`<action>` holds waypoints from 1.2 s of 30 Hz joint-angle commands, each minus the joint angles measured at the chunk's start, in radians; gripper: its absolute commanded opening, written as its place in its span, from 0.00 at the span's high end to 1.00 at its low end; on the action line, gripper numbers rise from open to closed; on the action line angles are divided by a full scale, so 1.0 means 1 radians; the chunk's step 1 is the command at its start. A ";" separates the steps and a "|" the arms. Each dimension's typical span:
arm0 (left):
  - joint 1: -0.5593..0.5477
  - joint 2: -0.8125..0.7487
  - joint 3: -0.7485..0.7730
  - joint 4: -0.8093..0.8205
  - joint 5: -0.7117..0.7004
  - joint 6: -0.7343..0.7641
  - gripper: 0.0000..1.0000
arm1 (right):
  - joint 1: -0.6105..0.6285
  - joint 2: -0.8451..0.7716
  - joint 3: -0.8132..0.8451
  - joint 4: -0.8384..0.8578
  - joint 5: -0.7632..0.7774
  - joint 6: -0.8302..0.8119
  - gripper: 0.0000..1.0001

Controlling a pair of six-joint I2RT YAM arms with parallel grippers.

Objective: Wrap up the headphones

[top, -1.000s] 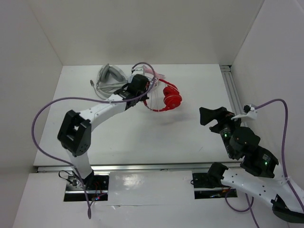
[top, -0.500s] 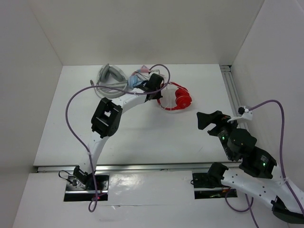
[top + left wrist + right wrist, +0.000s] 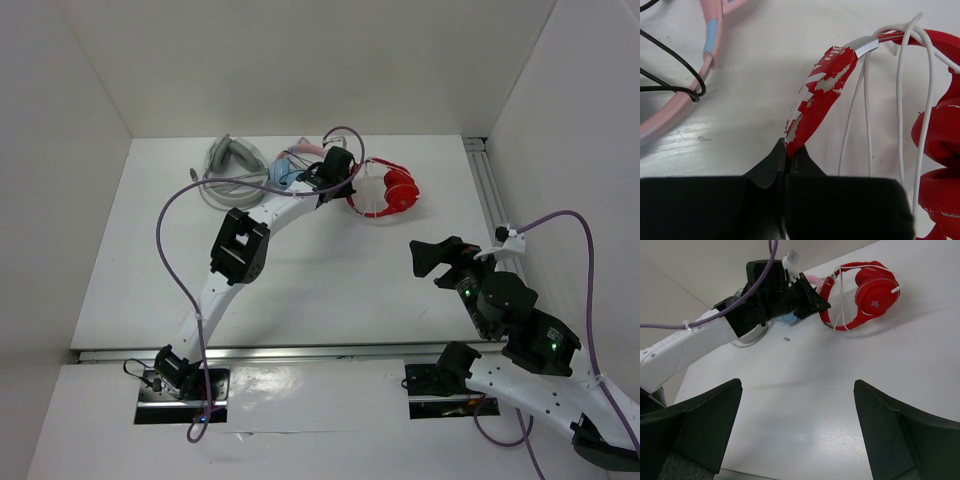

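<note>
The glossy bright red over-ear headphones (image 3: pixel 397 190) lie near the far edge of the white bench (image 3: pixel 300 285), right of centre. The left pincer (image 3: pixel 788 150) is clamped on their peeling headband (image 3: pixel 820 97); the right pincer (image 3: pixel 800 440) gapes wide, empty, near the right edge.

a white table (image 3: pixel 330 290) is boxed in by a plain white back wall (image 3: pixel 300 60), left wall (image 3: pixel 50 150) and right wall (image 3: pixel 575 110). a metal rail (image 3: pixel 488 195) lines its right edge. the light is even, with soft shadows.
</note>
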 commanded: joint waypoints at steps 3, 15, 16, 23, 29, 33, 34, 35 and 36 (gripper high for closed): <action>0.027 0.018 0.051 0.087 0.063 -0.082 0.85 | -0.004 0.010 -0.007 -0.001 -0.026 -0.007 0.00; 0.036 0.075 0.080 0.150 0.092 -0.091 0.49 | -0.004 -0.010 -0.016 -0.001 -0.035 -0.007 0.00; 0.036 0.075 0.071 0.150 0.092 -0.102 0.47 | -0.004 -0.010 -0.016 -0.001 -0.035 -0.007 0.00; 0.036 0.032 0.012 0.149 0.092 -0.114 0.22 | -0.004 -0.019 -0.016 -0.001 -0.045 -0.007 0.00; 0.045 -0.011 -0.044 0.217 0.141 -0.113 0.01 | -0.004 -0.028 -0.026 -0.001 -0.055 -0.007 0.00; 0.045 -0.100 -0.141 0.257 0.132 -0.113 0.01 | -0.004 -0.028 -0.026 0.008 -0.055 -0.007 0.00; 0.036 -0.120 -0.180 0.257 0.119 -0.113 0.01 | -0.004 -0.028 -0.026 0.008 -0.055 -0.007 0.00; 0.036 -0.141 -0.204 0.257 0.109 -0.113 0.01 | -0.004 -0.028 -0.026 0.008 -0.064 -0.007 0.00; 0.036 -0.194 -0.257 0.257 0.091 -0.113 0.01 | -0.004 -0.028 -0.026 0.008 -0.065 -0.007 0.00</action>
